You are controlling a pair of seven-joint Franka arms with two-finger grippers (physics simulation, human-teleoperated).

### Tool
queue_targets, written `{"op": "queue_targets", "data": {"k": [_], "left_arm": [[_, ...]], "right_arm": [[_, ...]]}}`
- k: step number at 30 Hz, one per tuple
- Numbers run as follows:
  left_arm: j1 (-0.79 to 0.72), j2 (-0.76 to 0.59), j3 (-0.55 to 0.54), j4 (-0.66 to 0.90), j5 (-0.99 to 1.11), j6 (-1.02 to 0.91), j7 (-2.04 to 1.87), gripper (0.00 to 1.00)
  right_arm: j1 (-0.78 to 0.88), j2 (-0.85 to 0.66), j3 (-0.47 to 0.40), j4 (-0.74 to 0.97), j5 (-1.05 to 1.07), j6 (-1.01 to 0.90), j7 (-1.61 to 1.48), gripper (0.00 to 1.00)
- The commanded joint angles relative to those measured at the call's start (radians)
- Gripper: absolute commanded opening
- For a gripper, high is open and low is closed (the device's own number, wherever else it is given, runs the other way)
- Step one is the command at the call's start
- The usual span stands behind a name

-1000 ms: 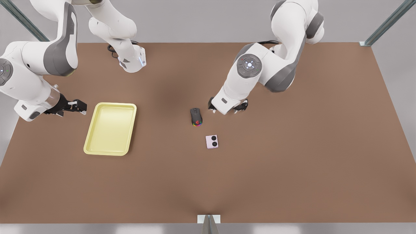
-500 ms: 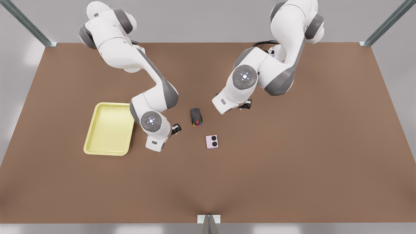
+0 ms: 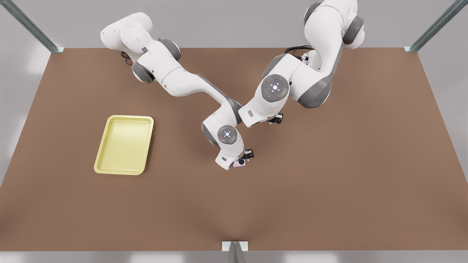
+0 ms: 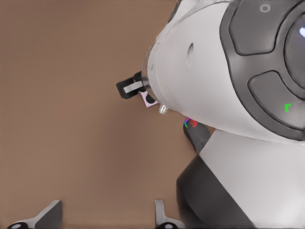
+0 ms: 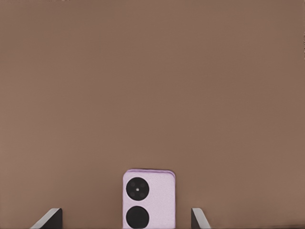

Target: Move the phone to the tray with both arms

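Note:
The pale pink phone (image 5: 148, 198) lies flat on the brown table, its two black lenses facing up. My right gripper (image 5: 125, 220) hovers open right over it, one fingertip on either side. In the front view that gripper (image 3: 248, 155) covers most of the phone (image 3: 240, 164). My left gripper (image 3: 275, 118) waits open a little behind, toward the front view's right, with nothing between its fingers (image 4: 47, 218). The pale yellow tray (image 3: 124, 118) sits well off toward the front view's left.
A black mouse (image 4: 194, 132) with rainbow lights lies just behind the phone, seen under the right arm's wrist (image 4: 224, 71). The two arms' wrists nearly meet above the table's middle (image 3: 244, 113). Metal frame posts stand at the table's corners.
The right arm swung from beside the tray, across the table toward the front view's right, and now stands over the phone, hiding the mouse in the front view. The left gripper barely shifted.

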Motion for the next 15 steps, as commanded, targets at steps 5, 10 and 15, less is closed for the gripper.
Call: {"op": "queue_targets", "data": {"k": [5,10,15], "left_arm": [[-0.001,0.005,-0.001,0.001,0.001,0.002,0.062,1.00],[0.016,-0.029,0.027,0.005,0.003,0.000,0.069,1.00],[0.018,-0.025,0.025,0.004,0.000,0.000,0.066,1.00]], "right_arm": [[0.047,0.054,-0.034,-0.002,-0.005,0.039,0.458,1.00],[0.078,0.082,-0.048,-0.009,-0.003,0.054,0.416,1.00],[0.078,0.088,-0.048,-0.028,-0.003,0.046,0.358,1.00]]}}
